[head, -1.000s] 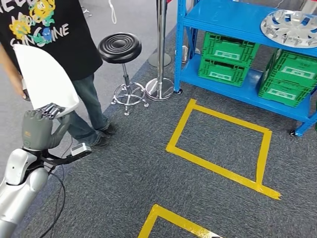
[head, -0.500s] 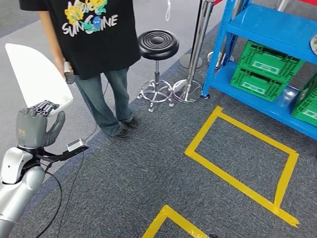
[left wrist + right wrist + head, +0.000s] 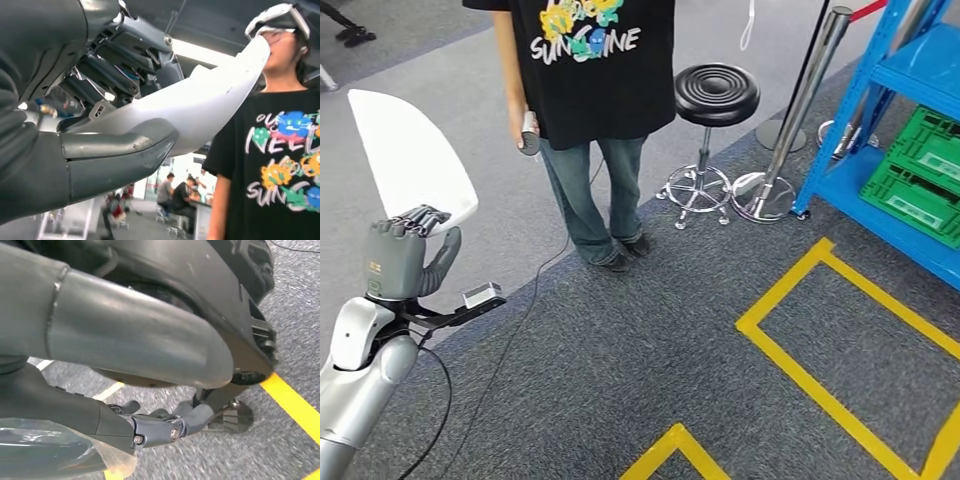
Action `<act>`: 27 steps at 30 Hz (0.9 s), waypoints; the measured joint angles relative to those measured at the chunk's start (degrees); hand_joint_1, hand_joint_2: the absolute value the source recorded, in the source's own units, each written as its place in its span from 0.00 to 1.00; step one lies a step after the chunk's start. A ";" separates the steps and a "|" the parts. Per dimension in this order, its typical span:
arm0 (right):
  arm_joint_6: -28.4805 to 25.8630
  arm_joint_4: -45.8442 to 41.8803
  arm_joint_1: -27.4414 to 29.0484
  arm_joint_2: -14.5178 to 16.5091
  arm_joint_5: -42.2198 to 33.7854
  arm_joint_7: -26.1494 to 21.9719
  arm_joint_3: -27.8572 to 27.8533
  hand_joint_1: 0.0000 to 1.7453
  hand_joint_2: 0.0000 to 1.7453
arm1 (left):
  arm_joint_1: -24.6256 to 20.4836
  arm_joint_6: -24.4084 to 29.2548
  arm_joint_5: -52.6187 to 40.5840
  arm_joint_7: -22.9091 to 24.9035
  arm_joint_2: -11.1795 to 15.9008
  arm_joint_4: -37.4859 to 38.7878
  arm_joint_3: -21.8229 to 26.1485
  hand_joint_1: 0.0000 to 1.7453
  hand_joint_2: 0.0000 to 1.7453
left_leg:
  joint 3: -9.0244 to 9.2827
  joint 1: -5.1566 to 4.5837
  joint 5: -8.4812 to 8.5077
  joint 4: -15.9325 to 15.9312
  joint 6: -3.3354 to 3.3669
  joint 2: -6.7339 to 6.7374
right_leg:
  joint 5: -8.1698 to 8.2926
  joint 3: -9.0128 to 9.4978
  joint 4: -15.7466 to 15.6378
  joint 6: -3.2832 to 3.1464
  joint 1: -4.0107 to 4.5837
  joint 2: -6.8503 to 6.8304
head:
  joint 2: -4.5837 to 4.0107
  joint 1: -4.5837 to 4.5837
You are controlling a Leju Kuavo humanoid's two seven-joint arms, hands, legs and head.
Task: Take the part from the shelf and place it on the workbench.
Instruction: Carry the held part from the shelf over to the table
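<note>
This is a workshop or robot test hall of an industrial kind. Grey carpet floor [image 3: 637, 360] is marked with yellow tape [image 3: 803, 370] in rectangles, as for work stations. A blue steel shelf [image 3: 901, 70] holds green crates [image 3: 920, 190]. A metal post [image 3: 803, 110] on a round base carries a red barrier cord, beside a black stool [image 3: 716, 95] with a chrome foot. A person [image 3: 599, 60] stands by with a handheld controller [image 3: 529, 135] on a cable. In the left wrist view, strip lights [image 3: 203, 52] run along a dark ceiling, and people sit at a desk [image 3: 188, 192] far back.
</note>
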 joint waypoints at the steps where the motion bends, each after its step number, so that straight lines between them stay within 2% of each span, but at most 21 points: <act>1: -0.10 -0.17 0.04 -0.10 0.01 0.01 -0.06 0.00 0.00 | -0.04 0.00 -0.01 0.02 0.05 -0.01 0.01 1.00 1.00 | -1.15 -0.07 -1.41 2.60 -0.25 1.95 | -0.05 0.25 -0.15 -0.30 -0.01 -0.91 | 0.00 -0.24; 2: -0.24 -0.27 0.11 -0.20 0.02 0.01 -0.12 0.00 0.00 | -0.05 -0.02 -0.02 0.03 0.04 -0.01 0.01 1.00 1.00 | -2.83 -0.09 -3.22 6.26 -0.50 3.97 | -0.18 0.43 -0.19 -0.51 0.13 -1.76 | -0.01 -0.50; 3: -0.38 -0.35 0.20 -0.23 0.04 0.02 -0.16 0.00 0.00 | 0.05 -0.04 -0.04 0.05 0.02 -0.01 -0.01 1.00 1.00 | -4.75 0.04 -4.94 10.30 -0.71 5.14 | -0.31 0.54 -0.19 -0.63 0.27 -2.67 | -0.01 -0.60; 4: -0.49 -0.40 0.27 -0.26 0.04 0.03 -0.21 0.00 0.00 | 0.23 -0.07 -0.05 0.08 -0.02 -0.01 -0.02 1.00 1.00 | -6.26 0.17 -5.94 13.38 -0.85 5.72 | -0.44 0.63 -0.18 -0.68 0.37 -3.58 | -0.01 -0.62; 5: -0.56 -0.47 0.32 -0.30 0.05 0.03 -0.25 0.00 0.00 | 0.42 -0.09 -0.07 0.10 -0.03 -0.01 -0.02 1.00 1.00 | -6.86 0.26 -5.90 14.58 -0.91 6.01 | -0.56 0.71 -0.18 -0.69 0.45 -4.49 | -0.01 -0.63; 6: -0.60 -0.55 0.32 -0.33 0.06 0.03 -0.29 0.00 0.00 | 0.55 -0.11 -0.09 0.14 -0.02 -0.01 -0.02 1.00 1.00 | -6.27 0.31 -4.78 13.44 -0.86 6.22 | -0.68 0.82 -0.17 -0.67 0.52 -5.34 | -0.01 -0.63; 7: -0.65 -0.66 0.30 -0.34 0.07 0.03 -0.32 0.00 0.00 | 0.60 -0.12 -0.11 0.17 0.00 -0.01 -0.01 1.00 1.00 | -4.53 0.27 -2.89 10.15 -0.68 6.70 | -0.83 1.01 -0.18 -0.63 0.59 -6.14 | -0.01 -0.63; 9: -0.81 -1.00 0.25 -0.37 0.12 0.03 -0.36 0.00 0.00 | 0.54 -0.14 -0.26 0.32 0.04 -0.07 0.09 1.00 1.00 | -0.24 -0.27 -0.02 2.11 0.07 9.29 | -1.19 1.43 -0.19 -0.33 0.83 -7.47 | -0.01 -0.64; 11: -1.04 -1.41 0.25 -0.42 0.15 0.12 -0.39 0.00 0.00 | 0.51 -0.17 -0.39 0.58 0.12 -0.17 0.21 1.00 1.00 | 1.58 -0.92 0.50 -1.63 0.87 10.75 | -1.55 1.73 -0.25 0.18 1.09 -8.71 | 0.00 -0.63; 13: -1.16 -1.85 0.24 -0.47 0.18 0.28 -0.40 0.00 0.00 | 0.61 -0.22 -0.44 0.74 0.37 -0.25 0.35 1.00 1.00 | 1.56 -1.03 0.58 -2.02 1.48 9.45 | -1.81 2.04 -0.49 0.76 1.17 -9.94 | 0.01 -0.61; 14: -1.20 -2.03 0.20 -0.54 0.19 0.33 -0.40 0.00 0.00 | 0.67 -0.22 -0.46 0.77 0.50 -0.31 0.43 1.00 1.00 | 1.70 -0.92 0.74 -2.33 1.79 8.79 | -2.15 2.05 -0.33 1.04 1.11 -9.57 | 0.00 -0.59; 16: -1.25 -2.32 0.16 -0.69 0.22 0.34 -0.44 0.00 0.00 | 0.61 -0.24 -0.48 0.80 0.59 -0.46 0.54 1.00 1.00 | 2.03 -0.53 1.07 -2.95 2.41 7.53 | -4.32 0.50 3.12 1.41 0.98 -6.59 | 0.01 -0.39; 17: -1.30 -2.39 0.19 -0.79 0.24 0.35 -0.45 0.00 0.00 | 0.59 -0.25 -0.48 0.80 0.54 -0.51 0.55 1.00 1.00 | 2.07 -0.45 1.09 -3.03 2.58 6.90 | -6.10 -1.31 6.79 1.46 0.91 -4.70 | 0.00 -0.28; 18: -1.34 -2.45 0.27 -0.81 0.24 0.36 -0.46 0.00 0.00 | 0.59 -0.26 -0.48 0.80 0.47 -0.53 0.53 1.00 1.00 | 2.07 -0.42 1.06 -3.03 2.70 6.20 | -7.85 -3.51 11.07 1.48 0.90 -3.53 | 0.00 -0.19; 19: -1.38 -2.49 0.37 -0.84 0.24 0.37 -0.45 0.00 0.00 | 0.69 -0.27 -0.49 0.80 0.39 -0.53 0.51 1.00 1.00 | 2.08 -0.43 1.03 -3.02 2.75 5.41 | -8.96 -5.54 14.66 1.51 0.90 -3.07 | -0.01 -0.13; 20: -1.39 -2.50 0.47 -0.89 0.24 0.38 -0.45 0.00 0.00 | 0.81 -0.27 -0.50 0.80 0.32 -0.53 0.48 1.00 1.00 | 2.11 -0.45 1.00 -2.99 2.77 4.57 | -8.98 -6.86 16.50 1.51 0.90 -2.91 | -0.01 -0.14; 21: -1.41 -2.50 0.55 -0.92 0.23 0.38 -0.44 0.00 0.00 | 0.91 -0.28 -0.51 0.80 0.26 -0.53 0.45 1.00 1.00 | 2.17 -0.45 0.98 -2.95 2.76 3.71 | -7.72 -7.07 15.93 1.49 0.88 -2.82 | -0.01 -0.12; 22: -1.43 -2.50 0.58 -0.97 0.24 0.38 -0.44 0.00 0.00 | 0.96 -0.28 -0.52 0.80 0.23 -0.53 0.44 1.00 1.00 | 2.26 -0.41 0.92 -2.88 2.68 2.83 | -5.46 -6.13 13.03 1.43 0.82 -2.47 | -0.01 -0.13; 24: -1.54 -2.53 0.62 -1.06 0.24 0.38 -0.45 0.00 0.00 | 0.96 -0.33 -0.55 0.80 0.20 -0.53 0.44 1.00 1.00 | 2.26 -0.36 0.67 -2.53 2.28 1.27 | -1.22 -2.72 4.67 1.36 0.47 0.00 | -0.01 -0.13; 26: -1.65 -2.66 0.66 -1.11 0.27 0.40 -0.47 0.00 0.00 | 0.94 -0.41 -0.61 0.85 0.17 -0.53 0.45 1.00 1.00 | 1.86 -0.23 0.55 -2.16 1.67 -0.15 | -0.14 -0.45 0.33 1.21 0.28 1.96 | 0.00 -0.18; 27: -1.68 -2.73 0.68 -1.12 0.28 0.43 -0.48 0.00 0.00 | 1.00 -0.44 -0.66 0.87 0.19 -0.53 0.46 1.00 1.00 | 1.63 -0.15 0.61 -2.09 1.35 -0.87 | -0.43 -0.09 0.07 1.03 0.35 1.80 | 0.01 -0.18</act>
